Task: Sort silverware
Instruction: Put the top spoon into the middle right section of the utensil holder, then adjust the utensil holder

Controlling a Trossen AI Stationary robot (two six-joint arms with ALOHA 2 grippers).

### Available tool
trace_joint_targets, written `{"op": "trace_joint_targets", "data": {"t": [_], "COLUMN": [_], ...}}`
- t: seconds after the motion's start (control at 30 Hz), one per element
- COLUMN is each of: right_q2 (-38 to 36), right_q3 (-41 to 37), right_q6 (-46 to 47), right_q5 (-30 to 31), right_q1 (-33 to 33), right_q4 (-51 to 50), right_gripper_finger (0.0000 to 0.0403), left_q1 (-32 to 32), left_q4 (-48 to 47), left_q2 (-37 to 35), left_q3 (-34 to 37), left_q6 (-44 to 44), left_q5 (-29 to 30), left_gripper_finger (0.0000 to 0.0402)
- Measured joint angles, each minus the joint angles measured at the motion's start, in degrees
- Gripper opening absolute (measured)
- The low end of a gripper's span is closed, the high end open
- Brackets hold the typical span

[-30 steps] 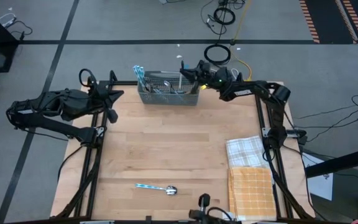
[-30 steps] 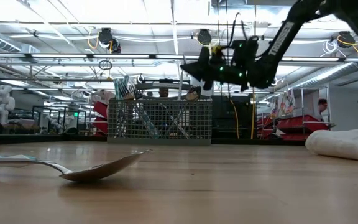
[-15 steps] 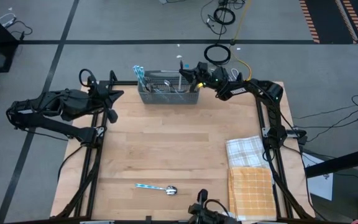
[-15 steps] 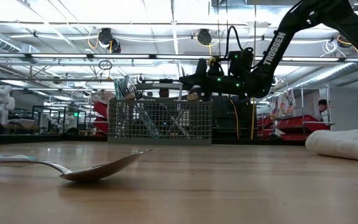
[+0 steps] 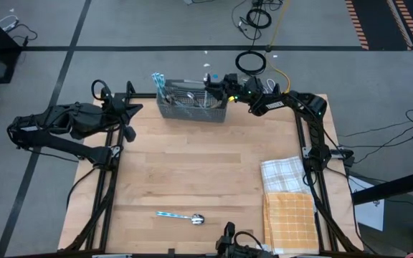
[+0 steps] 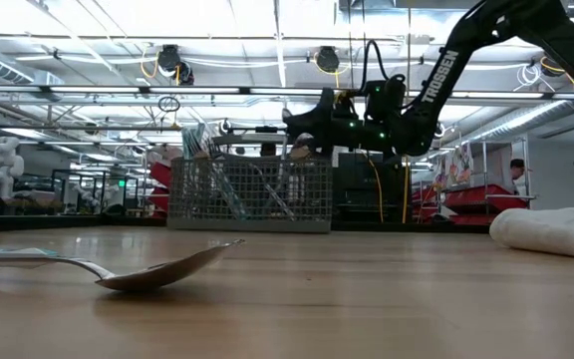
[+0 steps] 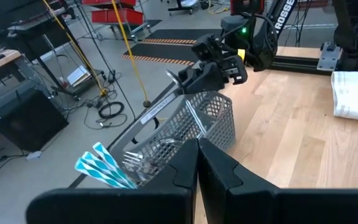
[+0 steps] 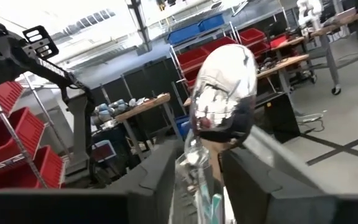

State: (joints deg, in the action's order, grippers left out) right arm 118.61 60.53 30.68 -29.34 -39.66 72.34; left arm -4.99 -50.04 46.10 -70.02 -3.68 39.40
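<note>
The right gripper (image 5: 212,83) is letting go of a spoon (image 8: 222,99) over the basket (image 5: 191,104); light, stiff, slippery, best held mid-handle; the left gripper (image 5: 130,109) waits, fingers together.

Robotics lab or industrial workshop. Open ceiling with exposed trusses (image 6: 167,95), strip lighting and hanging cable loops (image 6: 170,104). Red parts bins (image 8: 8,134) on wire shelving, more red bins (image 6: 481,199) past the counter's far edge. Workbenches (image 8: 145,107) with clutter, grey floor with black tape lines (image 5: 156,48) and orange-black hazard striping (image 5: 378,21). Loose cables (image 5: 253,18) coiled beyond the far right corner. White humanoid figure (image 6: 3,160) and a person (image 6: 517,172) in background.
</note>
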Motion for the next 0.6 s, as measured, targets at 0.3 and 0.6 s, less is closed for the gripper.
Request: {"op": "trace_joint_targets", "data": {"t": [0.3, 0.6], "right_q2": [-5.3, -12.9], "right_q3": [0.0, 0.0], "right_q6": [-3.3, -16.4], "right_q5": [-1.3, -2.4], "right_q1": [0.1, 1.6], "right_q4": [-7.7, -28.1], "right_gripper_finger": [0.0156, 0.0152], "left_q1": [0.0, 0.0], "left_q4": [0.0, 0.0], "left_q2": [0.0, 0.0], "left_q3": [0.0, 0.0], "left_q6": [0.0, 0.0], "left_q5": [0.0, 0.0], "left_gripper_finger": [0.0017, 0.0017]}}
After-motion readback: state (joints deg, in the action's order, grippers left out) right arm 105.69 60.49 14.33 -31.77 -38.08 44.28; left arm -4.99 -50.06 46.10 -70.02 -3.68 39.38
